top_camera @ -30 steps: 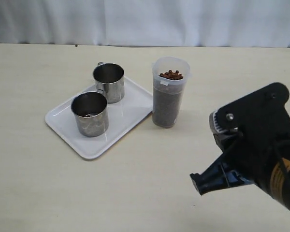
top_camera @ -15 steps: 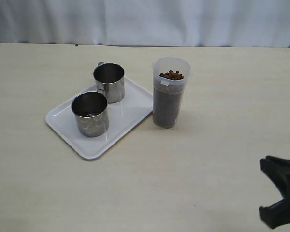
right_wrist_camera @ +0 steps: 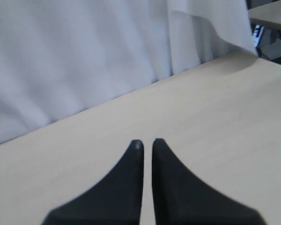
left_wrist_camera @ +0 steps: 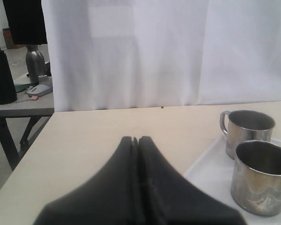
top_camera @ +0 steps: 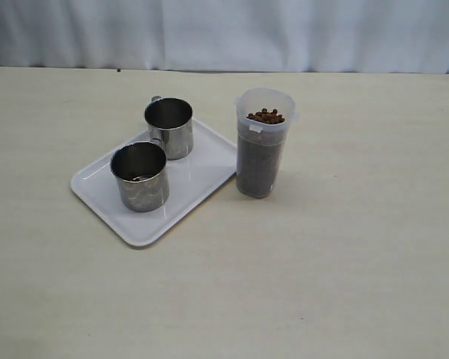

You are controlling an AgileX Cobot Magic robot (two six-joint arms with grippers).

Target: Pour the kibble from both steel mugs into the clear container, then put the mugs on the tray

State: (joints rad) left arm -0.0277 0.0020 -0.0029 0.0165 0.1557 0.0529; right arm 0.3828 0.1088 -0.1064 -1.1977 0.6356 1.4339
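Observation:
Two steel mugs stand upright on the white tray (top_camera: 202, 161): one at the back (top_camera: 169, 127), one in front (top_camera: 139, 176). The front mug shows only a dark trace at its bottom. Right of the tray, the clear container (top_camera: 261, 153) holds kibble (top_camera: 264, 116) almost to its rim. In the left wrist view both mugs (left_wrist_camera: 247, 129) (left_wrist_camera: 262, 176) and a tray corner (left_wrist_camera: 207, 174) lie off to one side of my left gripper (left_wrist_camera: 135, 138), which is shut and empty. My right gripper (right_wrist_camera: 147, 142) hangs over bare table, fingers together but for a thin slit, holding nothing. Neither arm shows in the exterior view.
A white curtain (top_camera: 224, 34) hangs along the table's far edge. Beyond the table's end, the left wrist view shows a side desk (left_wrist_camera: 18, 101) with a steel bottle (left_wrist_camera: 35, 63) and small items.
My right arm has pulled back out of the exterior view toward the lower right. The mugs, tray and container have not moved.

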